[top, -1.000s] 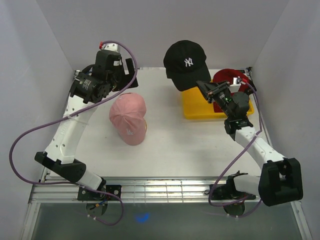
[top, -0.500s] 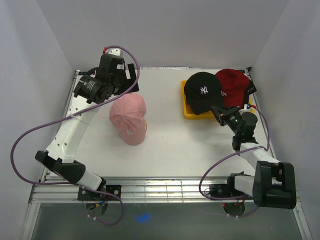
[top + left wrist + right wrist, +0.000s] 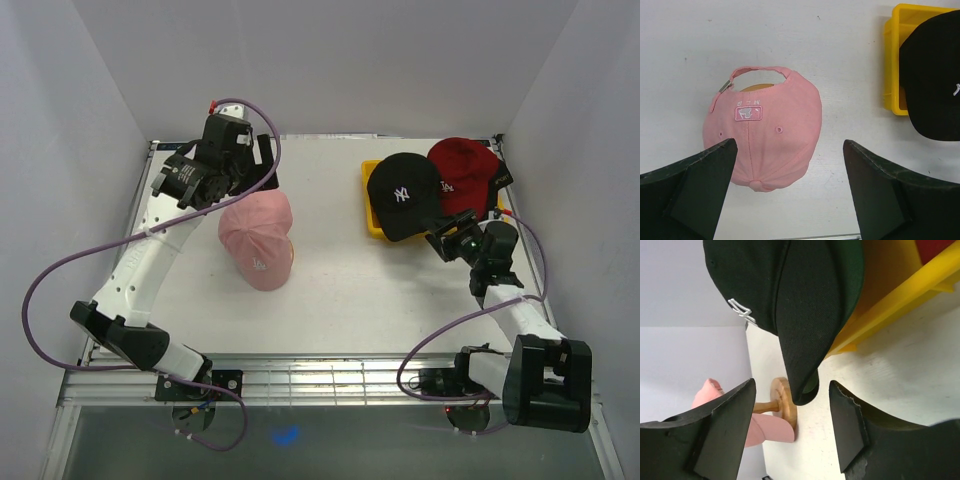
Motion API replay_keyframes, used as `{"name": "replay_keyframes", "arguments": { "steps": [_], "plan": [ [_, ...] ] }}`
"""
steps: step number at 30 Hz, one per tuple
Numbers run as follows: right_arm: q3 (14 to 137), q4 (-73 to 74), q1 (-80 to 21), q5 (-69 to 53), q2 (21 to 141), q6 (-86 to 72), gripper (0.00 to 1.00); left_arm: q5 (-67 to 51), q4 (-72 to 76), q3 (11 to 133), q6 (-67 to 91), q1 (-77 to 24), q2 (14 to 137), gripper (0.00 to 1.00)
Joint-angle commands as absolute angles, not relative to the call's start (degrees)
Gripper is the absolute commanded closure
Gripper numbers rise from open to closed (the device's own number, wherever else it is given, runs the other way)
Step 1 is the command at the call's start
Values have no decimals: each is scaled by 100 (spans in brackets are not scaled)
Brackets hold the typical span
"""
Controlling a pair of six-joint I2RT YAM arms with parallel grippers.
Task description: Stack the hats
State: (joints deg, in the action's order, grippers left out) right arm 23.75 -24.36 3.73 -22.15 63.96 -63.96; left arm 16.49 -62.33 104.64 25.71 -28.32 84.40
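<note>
My right gripper (image 3: 448, 238) has just opened off the black cap (image 3: 403, 192)'s brim. The cap now lies over the yellow tray (image 3: 367, 215) at two o'clock, and I judge it still unstacked. The left gripper (image 3: 790, 144) gapes above the pink cap (image 3: 257, 228).

Three caps in all, by my count: one pink cap (image 3: 256, 235), one black cap (image 3: 403, 195), one red cap (image 3: 465, 172). One yellow tray (image 3: 891, 65), one wooden stand (image 3: 784, 410), and two robot arms, the left arm (image 3: 140, 270) and the right arm (image 3: 520, 315)
</note>
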Motion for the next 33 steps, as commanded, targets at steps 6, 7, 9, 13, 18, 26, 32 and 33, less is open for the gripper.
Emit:
{"name": "replay_keyframes", "arguments": {
  "steps": [6, 7, 9, 13, 18, 26, 32, 33],
  "plan": [
    [2962, -800, 799, -2039, 5994, -5353, 30, 1661, -6100, 10371, 2505, -2830, 8069, 2],
    [2971, -809, 852, -2065, 5977, -5344, 30, 1661, -6091, 10345, 2514, -2830, 8068, 2],
    [3084, -809, 984, -2170, 6055, -5318, 31, 1652, -6082, 10310, 2514, -2830, 8042, 2],
    [3383, -800, 1046, -2408, 6415, -5361, 36, 1661, -6064, 10283, 2496, -2830, 8016, 2],
    [3577, -756, 1072, -2303, 6355, -5370, 38, 1679, -6073, 10310, 2470, -2830, 8016, 2],
    [3534, -975, 1099, -2434, 6521, -5528, 39, 1661, -6038, 10257, 2479, -2830, 8033, 2],
    [3533, -1204, 1099, -2566, 6592, -5686, 40, 1644, -6021, 10257, 2487, -2830, 8077, 2],
    [3542, -1230, 1099, -2575, 6600, -5713, 40, 1644, -6021, 10257, 2496, -2839, 8086, 2]
  ]
}}
